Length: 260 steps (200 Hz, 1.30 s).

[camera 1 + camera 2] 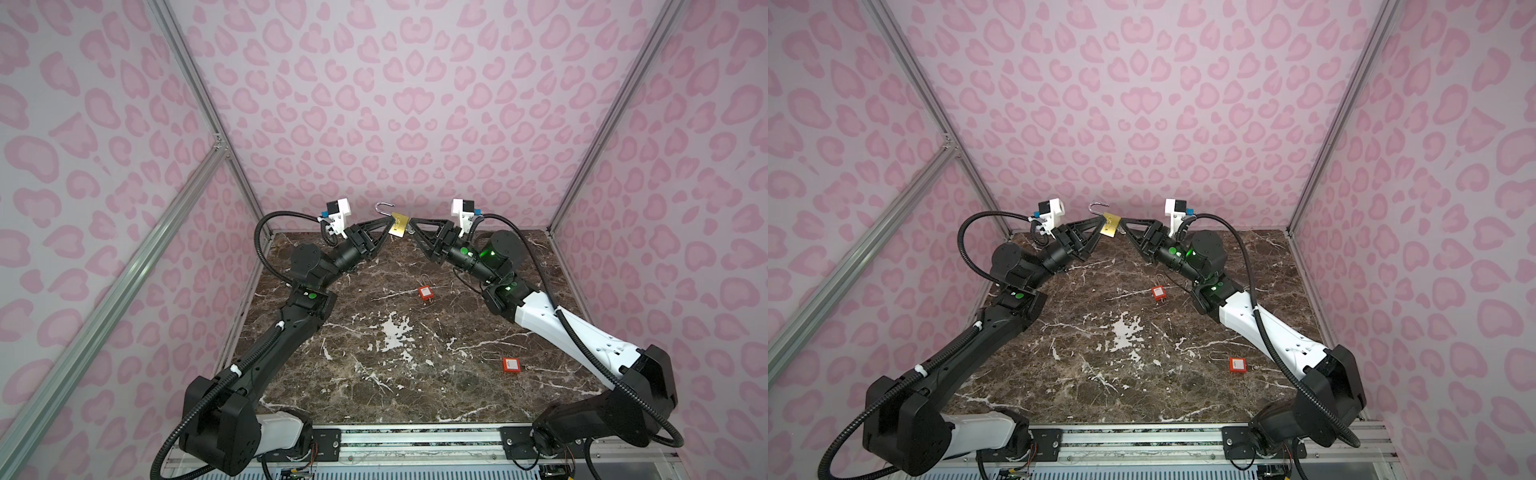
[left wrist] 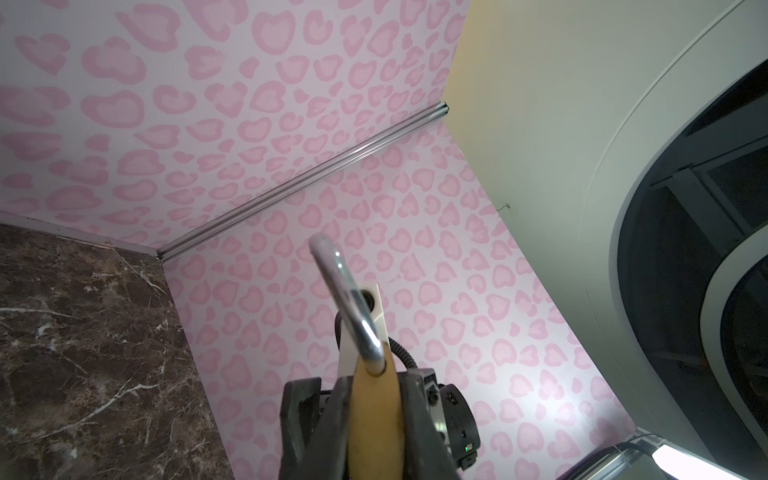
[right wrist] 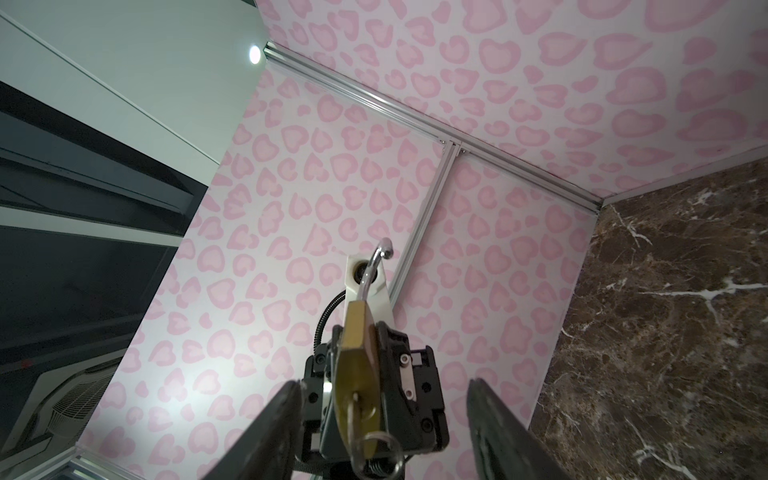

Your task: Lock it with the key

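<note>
Both top views look steeply down from above the near edge of the marble desk (image 1: pixel 374 365) toward the back wall (image 1: pixel 415 104), sharing almost the whole scene. The left wrist view looks along the left tool (image 2: pixel 365 395) and the right wrist view along the right tool (image 3: pixel 382 383). Both are close on the brass padlock (image 2: pixel 376 428), from opposite sides.

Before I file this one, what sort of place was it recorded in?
Most likely a purpose-built robot test booth, not a real room: pink heart-spotted wall panels held in silver aluminium frame posts, a dark brown marble-pattern tabletop, and two robot arms mounted on a metal base rail.
</note>
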Each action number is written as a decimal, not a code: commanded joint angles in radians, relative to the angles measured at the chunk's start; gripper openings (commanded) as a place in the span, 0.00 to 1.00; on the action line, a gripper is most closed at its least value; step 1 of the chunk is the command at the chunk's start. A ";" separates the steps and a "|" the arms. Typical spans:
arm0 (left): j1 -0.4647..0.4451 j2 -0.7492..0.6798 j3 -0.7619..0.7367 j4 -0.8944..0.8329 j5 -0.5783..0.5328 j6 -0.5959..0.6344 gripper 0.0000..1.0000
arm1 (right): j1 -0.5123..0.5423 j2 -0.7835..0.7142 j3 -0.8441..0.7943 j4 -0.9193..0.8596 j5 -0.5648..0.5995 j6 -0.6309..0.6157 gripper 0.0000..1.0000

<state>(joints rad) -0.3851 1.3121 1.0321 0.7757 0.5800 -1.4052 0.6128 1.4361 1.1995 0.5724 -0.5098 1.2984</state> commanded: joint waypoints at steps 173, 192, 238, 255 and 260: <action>0.001 -0.021 -0.086 0.072 0.015 0.035 0.03 | 0.056 0.089 -0.030 0.101 -0.013 0.015 0.44; 0.001 -0.013 -0.083 0.071 0.027 0.036 0.03 | 0.058 0.091 -0.041 0.137 -0.010 0.030 0.34; 0.001 -0.017 -0.082 0.040 0.031 0.056 0.22 | 0.059 0.082 -0.057 0.181 -0.013 0.044 0.06; 0.001 -0.019 -0.082 0.030 0.033 0.062 0.42 | 0.056 0.050 -0.087 0.178 0.004 0.032 0.00; 0.001 -0.019 -0.081 0.027 0.036 0.064 0.47 | 0.056 0.038 -0.098 0.174 0.007 0.027 0.00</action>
<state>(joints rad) -0.3855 1.2991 0.9405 0.7708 0.6041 -1.3598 0.6708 1.5082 1.1339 0.7036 -0.5179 1.3350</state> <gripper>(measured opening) 0.349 0.058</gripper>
